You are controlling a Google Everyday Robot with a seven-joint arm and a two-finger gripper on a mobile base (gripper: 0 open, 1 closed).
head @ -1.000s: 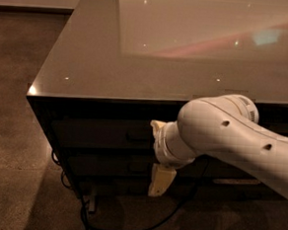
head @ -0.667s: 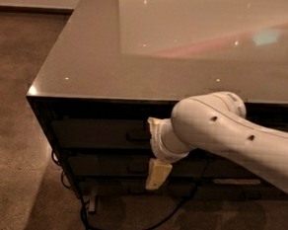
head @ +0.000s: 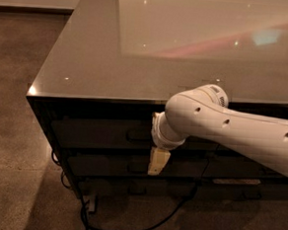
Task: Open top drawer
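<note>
My end effector (head: 158, 161) hangs pointing downward in front of the drawer stack; it is open. Just above and left of it, the top drawer (head: 93, 132) sits flush, under the glossy worktop (head: 88, 58).

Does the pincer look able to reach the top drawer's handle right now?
Probably yes: the pincer hangs just below and right of the handle on the top drawer, with nothing visible between them.

The cream claw (head: 158, 161) hangs at the lower edge of the dark grey-brown top drawer (head: 93, 133), under the glossy grey counter (head: 78, 63).
</note>
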